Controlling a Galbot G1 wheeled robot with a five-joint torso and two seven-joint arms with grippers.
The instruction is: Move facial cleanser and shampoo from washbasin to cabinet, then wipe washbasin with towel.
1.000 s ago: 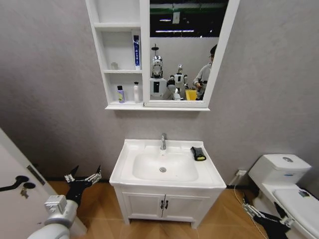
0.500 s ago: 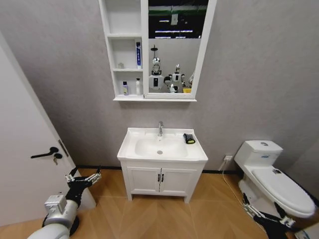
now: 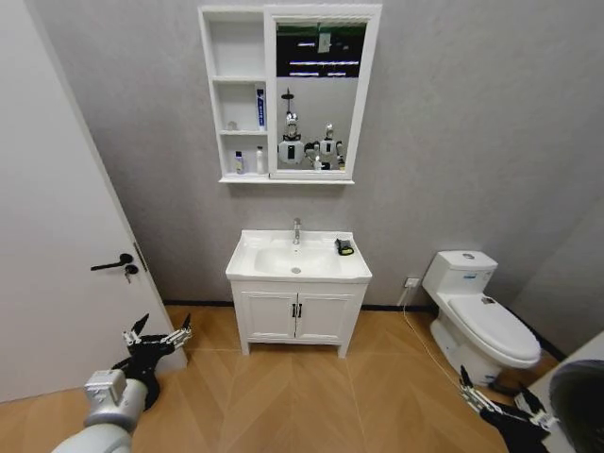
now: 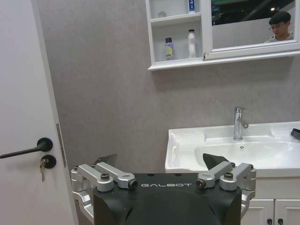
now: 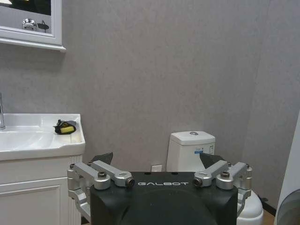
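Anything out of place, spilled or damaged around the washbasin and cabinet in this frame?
Nothing stands out. The towel lies on the washbasin rim right of the tap. Two bottles stand upright on the cabinet bottom shelf. Left gripper and right gripper hang low, open and empty.

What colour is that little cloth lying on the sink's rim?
The towel is black with a yellow-green edge, clearest in the right wrist view.

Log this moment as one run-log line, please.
bottles: two on cabinet bottom shelf | towel: on washbasin rim | left gripper: open, low | right gripper: open, low
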